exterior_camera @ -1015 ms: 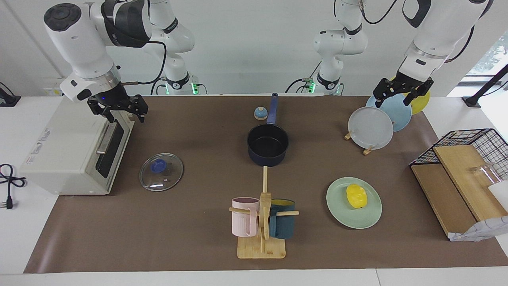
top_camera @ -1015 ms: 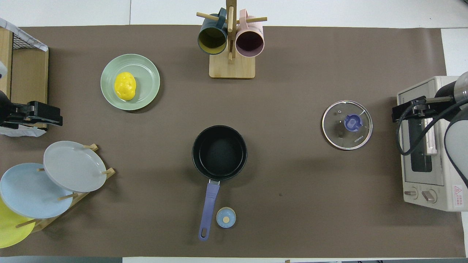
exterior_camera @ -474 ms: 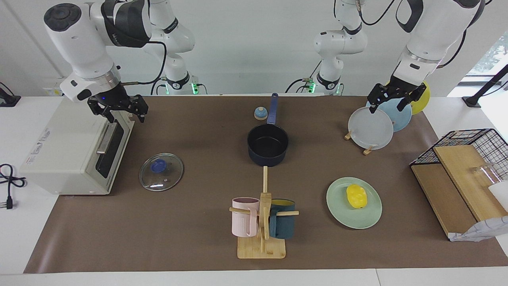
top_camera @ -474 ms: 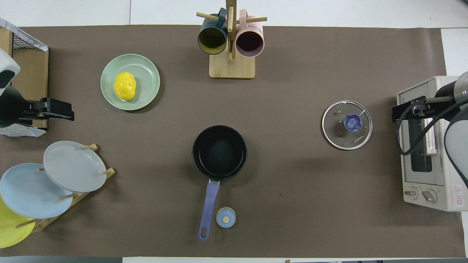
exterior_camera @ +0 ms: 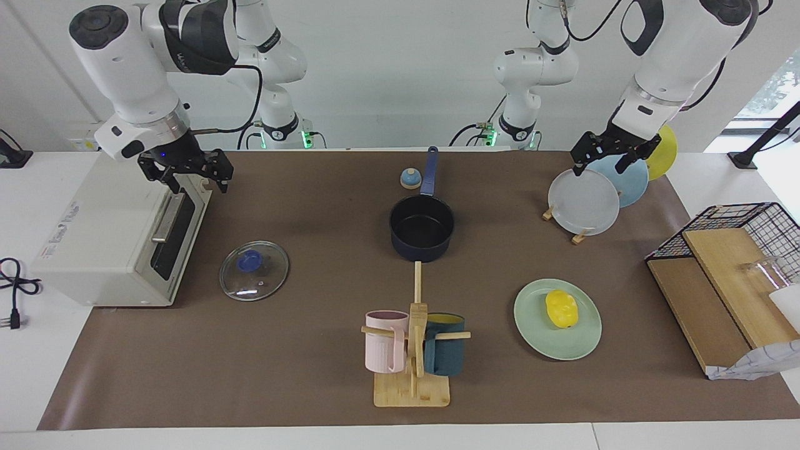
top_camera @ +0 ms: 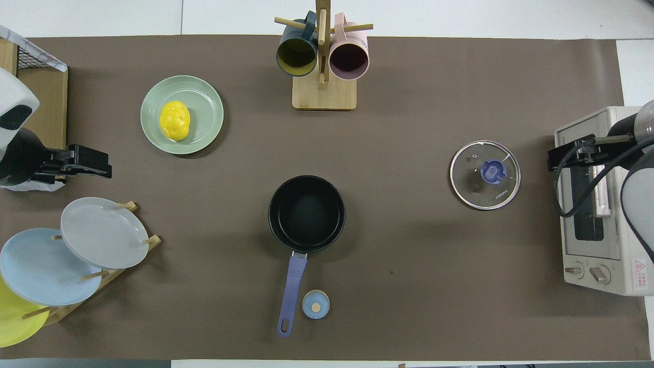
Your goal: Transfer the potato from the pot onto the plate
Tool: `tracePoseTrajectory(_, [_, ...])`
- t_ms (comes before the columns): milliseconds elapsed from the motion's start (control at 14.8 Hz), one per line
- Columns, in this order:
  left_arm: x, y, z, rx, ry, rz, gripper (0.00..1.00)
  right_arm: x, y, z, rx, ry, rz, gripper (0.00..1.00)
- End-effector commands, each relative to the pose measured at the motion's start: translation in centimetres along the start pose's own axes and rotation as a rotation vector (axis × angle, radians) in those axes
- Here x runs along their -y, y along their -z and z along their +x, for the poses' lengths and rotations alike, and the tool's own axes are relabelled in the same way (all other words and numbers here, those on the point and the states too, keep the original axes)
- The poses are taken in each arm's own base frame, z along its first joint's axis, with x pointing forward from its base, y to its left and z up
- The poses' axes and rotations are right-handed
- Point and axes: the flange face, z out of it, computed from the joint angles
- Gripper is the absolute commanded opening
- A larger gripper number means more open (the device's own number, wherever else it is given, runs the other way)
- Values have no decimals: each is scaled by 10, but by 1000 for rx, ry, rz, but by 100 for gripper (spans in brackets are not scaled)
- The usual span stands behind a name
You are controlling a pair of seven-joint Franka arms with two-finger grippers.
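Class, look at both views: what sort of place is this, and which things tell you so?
Probably a robotics lab staged as a kitchen. Two robot arms stand at a papered table set with a toaster oven, a pot, a mug stand, and a toy potato on a plate.

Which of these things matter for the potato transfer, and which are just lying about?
Job:
- potato, lying on the plate
- pot, with nothing in it
- left tool, open, over the plate rack

Lying about:
- glass lid
- mug stand with two mugs
- toaster oven, right tool waiting over it
- small bell
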Motion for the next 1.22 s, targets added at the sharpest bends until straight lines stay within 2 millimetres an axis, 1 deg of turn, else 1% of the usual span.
tracePoseTrajectory(0, [1,3,-9,6,12,-11,100,-1,1,-2,-2,-21,14,100])
tracePoseTrajectory(271, [3,7,-9,4,8,-11,100,-1,1,-2,-2,-21,14,100])
tracePoseTrajectory(609, [5,8,-8,-5,5,-11,100,-1,1,-2,-2,-21,14,100])
tracePoseTrajectory(879, [-2,8,-9,-8,-3,-10,100,-1,1,-2,-2,-21,14,100])
tracePoseTrajectory(1150, [3,8,-10,1,10,-10,100,-1,1,-2,-2,-21,14,100])
